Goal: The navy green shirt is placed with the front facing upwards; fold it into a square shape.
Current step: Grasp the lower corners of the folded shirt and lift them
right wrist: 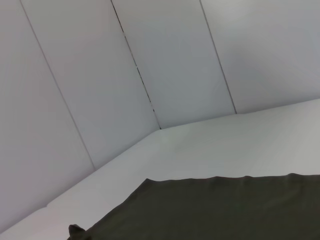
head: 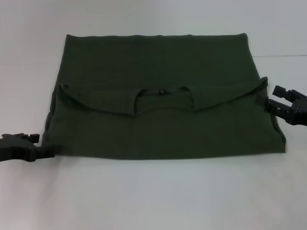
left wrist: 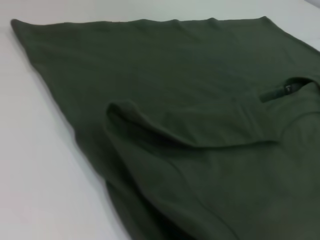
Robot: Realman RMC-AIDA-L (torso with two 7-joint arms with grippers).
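The shirt (head: pixel 163 100) lies flat on the white table (head: pixel 153 196), folded into a broad rectangle with its plain green front up on the folded-over half, and it sits squarely between the two grippers. The neck opening and its small label (head: pixel 162 90) show at the middle, where a folded-over flap ends in a curved edge running across the cloth.

Over on the left, the left gripper (head: pixel 48 149) is low on the table with its tip right at the shirt's near corner on that side. Its jaws are open at the cloth edge there (though the dark fingers blend into the dark fabric, so whether any of it lies between them cannot be told). Its wrist camera looks across the shirt from that corner: the flap's rounded end lies close by, the collar farther off, the far hem beyond.

On the right, the right gripper (head: pixel 276 98) sits just off the shirt's side edge, level with the end of the flap. Its jaws stand apart, one finger above and one below, with the shirt's edge just in front of them and no cloth between. Its wrist camera catches only a strip of the shirt, plus table and the pale panelled wall (right wrist: pixel 150 65) behind.
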